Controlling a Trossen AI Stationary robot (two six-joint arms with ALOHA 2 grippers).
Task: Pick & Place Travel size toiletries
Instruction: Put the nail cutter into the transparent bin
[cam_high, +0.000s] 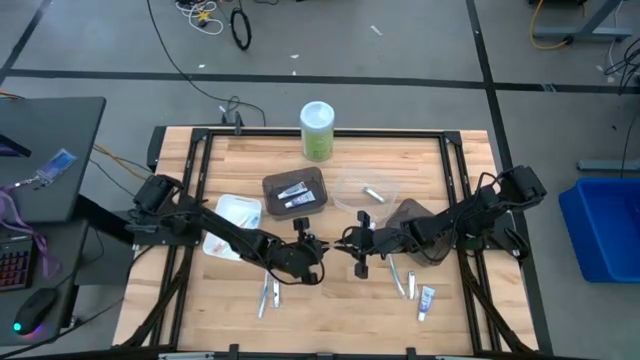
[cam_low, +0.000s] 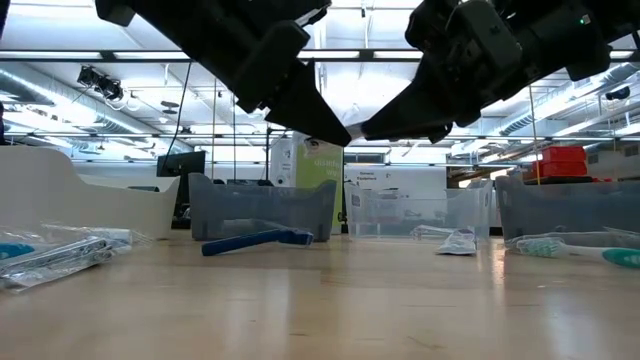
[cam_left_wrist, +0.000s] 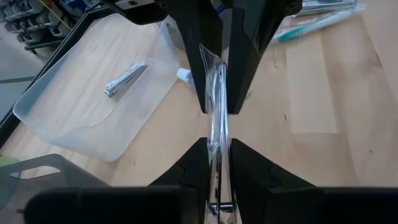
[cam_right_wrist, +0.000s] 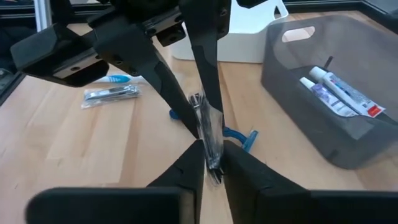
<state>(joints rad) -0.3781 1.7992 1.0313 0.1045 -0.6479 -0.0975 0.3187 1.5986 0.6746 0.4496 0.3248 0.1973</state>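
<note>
A slim clear packet with a silvery metal piece inside is held above the table's middle, between both grippers. My left gripper comes from the table's left and is shut on it. My right gripper comes from the right and is also shut on it. In the low view the fingertips of the two grippers meet tip to tip, high over the wood. A blue razor lies flat on the table below. My left gripper pinches one end of the clear packet between its two fingers, coming angled down from the table's left and along the packet's length. The packet is lifted clear. My right gripper pinches the opposite end between its two fingers, coming from the table's right. The packet spans the short gap between the two grippers.
A dark tray with tubes, a clear tray holding a silvery clipper, a white tray and a green canister stand toward the far side. Toothbrushes and a tube lie near the near edge.
</note>
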